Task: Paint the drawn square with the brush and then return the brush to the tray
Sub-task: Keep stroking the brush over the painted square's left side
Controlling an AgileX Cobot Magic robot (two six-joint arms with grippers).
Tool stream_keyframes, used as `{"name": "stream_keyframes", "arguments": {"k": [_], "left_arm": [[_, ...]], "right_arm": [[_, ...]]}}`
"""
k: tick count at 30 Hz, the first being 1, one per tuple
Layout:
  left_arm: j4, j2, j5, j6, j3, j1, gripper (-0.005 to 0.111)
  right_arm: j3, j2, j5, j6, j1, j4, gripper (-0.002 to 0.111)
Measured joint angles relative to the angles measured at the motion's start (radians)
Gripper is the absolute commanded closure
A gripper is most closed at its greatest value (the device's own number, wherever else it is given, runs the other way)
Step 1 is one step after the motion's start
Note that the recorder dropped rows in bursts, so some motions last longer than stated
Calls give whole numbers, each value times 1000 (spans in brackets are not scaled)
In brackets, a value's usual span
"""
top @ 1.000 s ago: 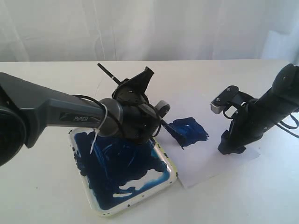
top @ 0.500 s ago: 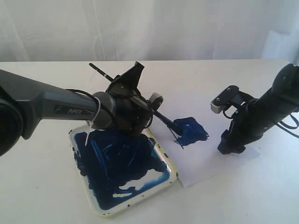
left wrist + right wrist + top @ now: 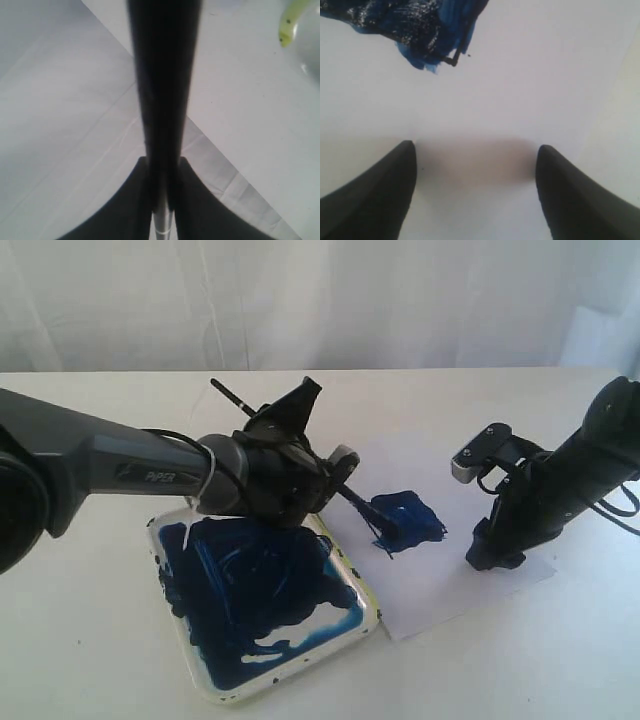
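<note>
The drawn square (image 3: 408, 519) on the white paper sheet (image 3: 450, 575) is smeared dark blue; one black outline corner shows beside the paint (image 3: 410, 25). My left gripper (image 3: 335, 478) is shut on the brush (image 3: 240, 400), whose black handle (image 3: 165, 75) runs between the jaws. The brush slants down, and its wet tip touches the paper at the square's left edge. The tray (image 3: 368, 625), full of dark blue paint, lies just below the left gripper. My right gripper (image 3: 493, 555) stands open on the paper right of the square, nothing between its fingers (image 3: 380, 200).
A white curtain hangs behind the white table. The tray's yellowish rim (image 3: 290, 20) shows at the edge of the left wrist view. The left arm's grey link (image 3: 90, 465) stretches across the left half of the scene.
The left gripper with the brush drew back left, then shifted slightly right again; the tip stays by the square's left edge. The right arm has not moved.
</note>
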Motion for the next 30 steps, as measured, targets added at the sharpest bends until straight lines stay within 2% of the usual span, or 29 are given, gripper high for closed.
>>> {"name": "stream_keyframes", "arguments": {"k": [7, 13, 23, 30], "left_arm": [[0, 68, 78, 50, -86, 0, 107], [2, 93, 135, 149, -98, 0, 107], [2, 100, 156, 81, -124, 0, 107], [2, 100, 154, 95, -144, 0, 107]], "right_arm": [[0, 0, 0, 0, 0, 0, 45], [0, 0, 0, 0, 0, 0, 45], [0, 0, 0, 0, 0, 0, 45], [0, 0, 0, 0, 0, 0, 45]]}}
